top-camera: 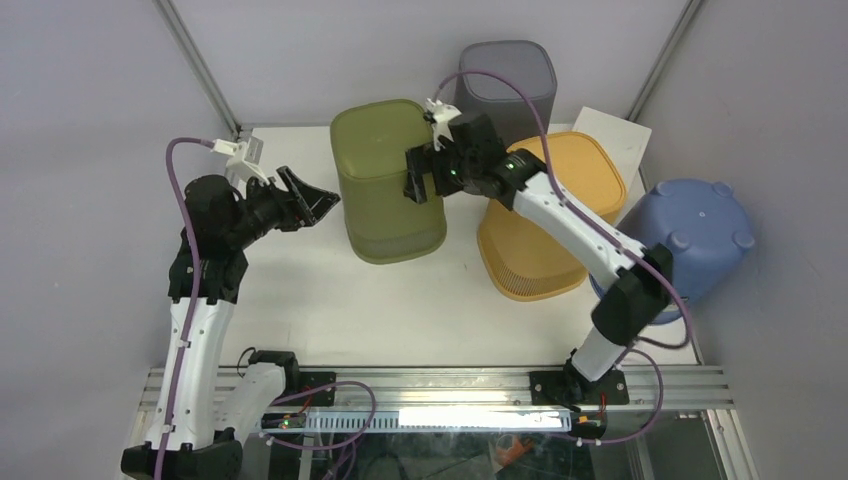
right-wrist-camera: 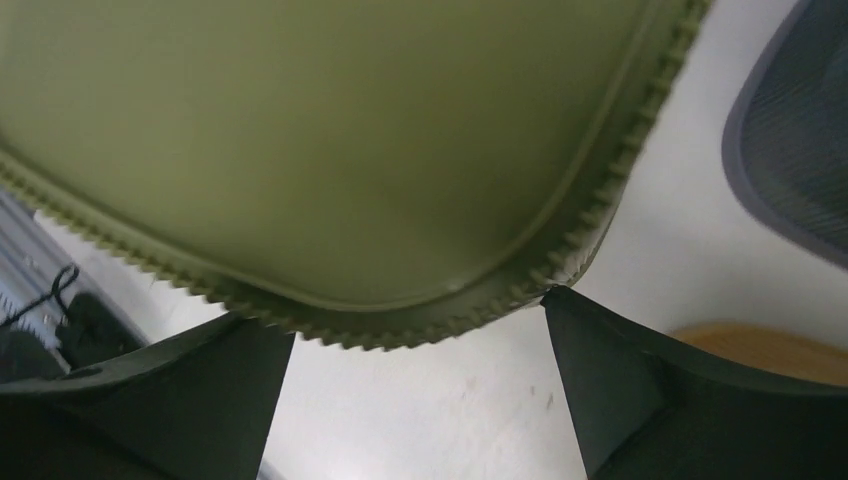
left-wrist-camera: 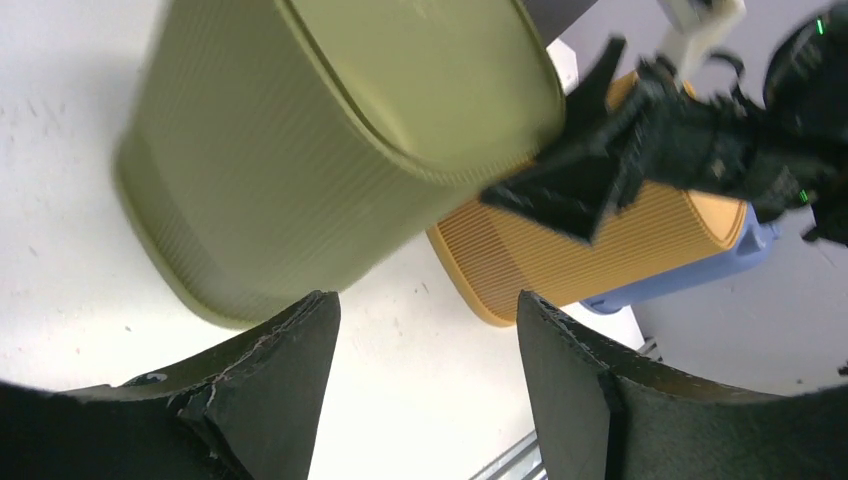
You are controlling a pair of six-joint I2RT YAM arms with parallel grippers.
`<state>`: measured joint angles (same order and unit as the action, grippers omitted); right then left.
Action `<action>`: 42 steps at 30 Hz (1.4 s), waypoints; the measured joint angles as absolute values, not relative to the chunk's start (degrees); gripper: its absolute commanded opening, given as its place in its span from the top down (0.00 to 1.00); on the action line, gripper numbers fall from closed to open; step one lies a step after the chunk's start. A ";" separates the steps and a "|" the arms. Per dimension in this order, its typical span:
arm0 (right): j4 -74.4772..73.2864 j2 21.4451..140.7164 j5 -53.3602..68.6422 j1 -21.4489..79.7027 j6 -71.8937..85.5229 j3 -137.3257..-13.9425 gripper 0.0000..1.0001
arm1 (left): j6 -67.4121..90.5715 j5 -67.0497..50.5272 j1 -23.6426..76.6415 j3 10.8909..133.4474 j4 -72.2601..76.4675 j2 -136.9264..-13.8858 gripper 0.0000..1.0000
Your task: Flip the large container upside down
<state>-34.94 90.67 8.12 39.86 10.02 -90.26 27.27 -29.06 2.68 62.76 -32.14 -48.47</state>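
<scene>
while the large green container stands near the middle of the worktop, its closed base uppermost and its other end down on the surface, you have both arms drawn up to it, one on each side. your left jaws sit just beside its left wall, toward the upper part, and they are spread apart with nothing between them. in the left wrist view their two dark fingers frame bare worktop, and the container's ribbed wall lies ahead of them, clear of both tips; that view is a little blurred. your right jaws are at the container's right side, up by the base, and they stand wide. the right wrist view shows the base's flat face and its toothed edge just above the gap between the fingers. the right-hand tip comes right up to that edge, though you cannot tell whether it touches. neither pair grips the container. close by on its right sits an orange container, and a blue container rests beyond that at the worktop's right edge. a grey container stands behind the green one at the back, and a white sheet lies at the back right corner.
</scene>
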 measured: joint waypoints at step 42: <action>-51.79 87.64 -14.70 41.52 15.90 -92.49 0.01 | 25.98 -5.37 10.50 52.62 -42.50 -54.98 0.01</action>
<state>-51.79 87.64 -14.70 41.52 15.90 -92.49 25.98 -5.37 10.50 52.62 -42.50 -54.98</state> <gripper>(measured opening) 0.991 0.987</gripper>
